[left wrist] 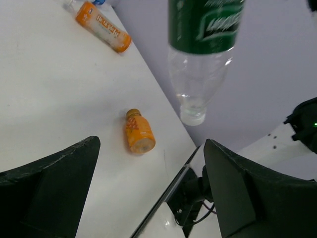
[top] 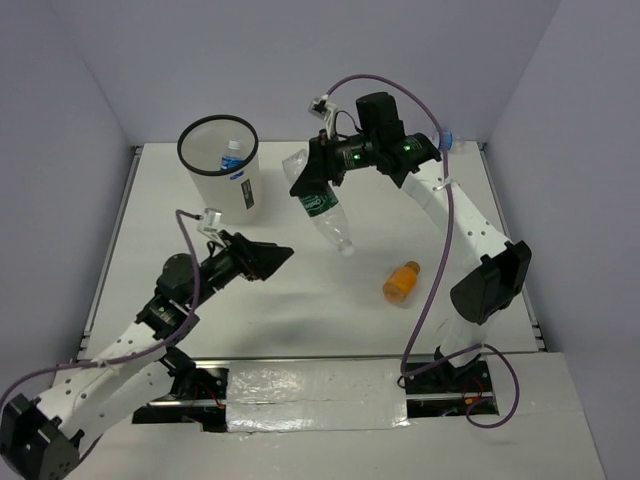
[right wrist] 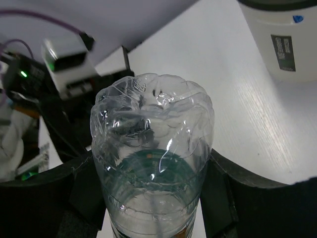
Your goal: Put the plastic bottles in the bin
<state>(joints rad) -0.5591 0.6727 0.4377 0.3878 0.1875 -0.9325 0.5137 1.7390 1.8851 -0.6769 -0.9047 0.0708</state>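
White tabletop (top: 300, 310) runs out under both of my arms, closed in by pale violet walls. My right gripper (top: 312, 180) is clamped across the body of the clear bottle with the green label (top: 325, 210), one finger on each side near its ribbed base. The bottle hangs tilted with its base up and its white cap lowest, pointing toward the near edge. From my right wrist I look straight down onto that crumpled base (right wrist: 153, 129) between my two black fingers. My left gripper (top: 270, 258) stands wide apart with nothing in it, high over the table and aimed toward the middle. From my left wrist the green-labelled bottle hangs in the upper part of the view, above and beyond the tips. Just to the left of the held bottle stands the bin (top: 210, 190), white with a black rim, upright near the far left of the table. Inside it lies a clear bottle with a blue label (top: 233, 157). One orange-filled bottle (top: 401, 281) lies on its side on the table, to the right of centre and well apart from both grippers. A second orange-filled bottle (left wrist: 104, 26) lies farther off, seen only from my left wrist. A tiny blue-capped bottle (top: 447, 140) sits at the far right edge.
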